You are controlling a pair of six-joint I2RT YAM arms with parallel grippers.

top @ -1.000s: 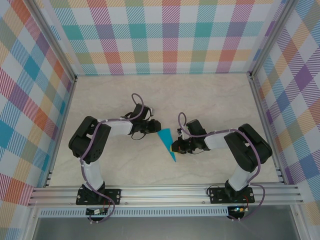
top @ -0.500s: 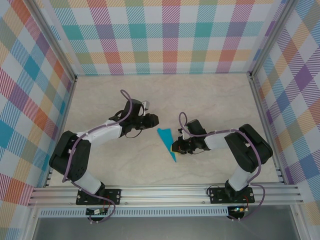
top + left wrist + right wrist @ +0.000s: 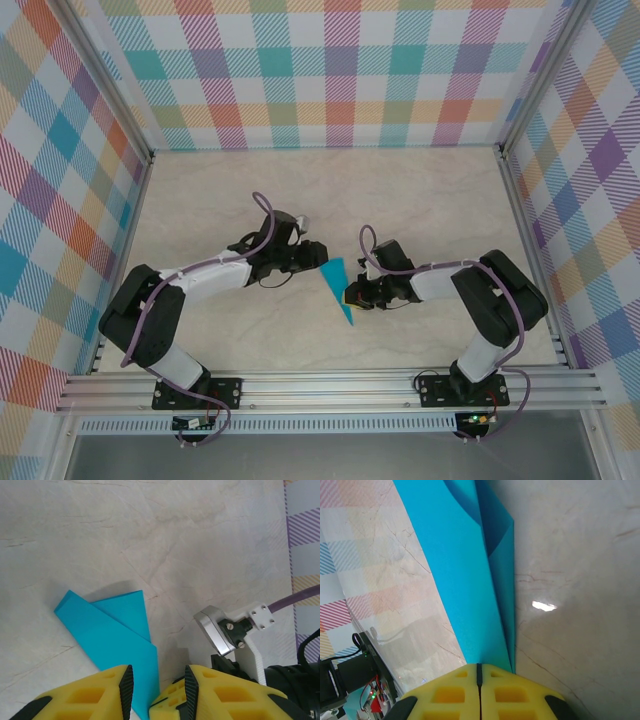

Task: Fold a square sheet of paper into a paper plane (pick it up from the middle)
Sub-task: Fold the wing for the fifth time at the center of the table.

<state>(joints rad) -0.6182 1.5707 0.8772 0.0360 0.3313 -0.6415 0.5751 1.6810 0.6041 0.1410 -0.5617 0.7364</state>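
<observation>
Here, on the pale marble-patterned tabletop (image 3: 430,200), the slim bright cyan-blue folded paper dart (image 3: 336,285) lies flat between both arms. The left gripper (image 3: 156,680) hovers over it, yellow jaws narrowly parted. The right gripper (image 3: 479,667), jaws pressed together, meets its narrow tip; whether it pinches the paper, I cannot tell.

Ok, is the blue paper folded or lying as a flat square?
Folded: the paper is a slim pointed wedge, with overlapping layers visible in both wrist views.
</observation>
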